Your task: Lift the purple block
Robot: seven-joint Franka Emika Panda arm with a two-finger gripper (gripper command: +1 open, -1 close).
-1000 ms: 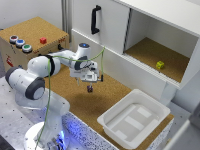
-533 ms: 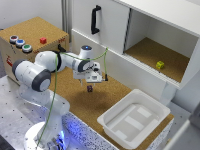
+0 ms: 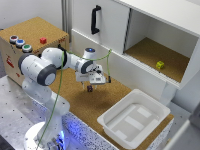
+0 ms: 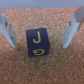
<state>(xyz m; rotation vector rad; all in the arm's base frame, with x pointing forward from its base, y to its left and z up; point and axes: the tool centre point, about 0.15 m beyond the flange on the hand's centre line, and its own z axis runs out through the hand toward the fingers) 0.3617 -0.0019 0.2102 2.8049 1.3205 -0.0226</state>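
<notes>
With your arm swung lower toward the cork surface (image 3: pixel 107 102) since a second ago, the robot's gripper (image 4: pixel 40 30) hangs wide open and empty, the small dark purple cube with yellow letters (image 4: pixel 38 42) centred between its fingers (image 4: pixel 70 30), untouched.

My arm (image 3: pixel 42 70) is built of rounded white segments with dark grey bands at the joints, and a thin green cable (image 3: pixel 59 97) loops along it from base to wrist. A blue light glows at my base (image 3: pixel 61 136), and a blue-topped cap sits near my wrist (image 3: pixel 90 51). In the wrist view, my gripper (image 4: pixel 38 30) shows two pale grey, slim fingers (image 4: pixel 73 25).
</notes>
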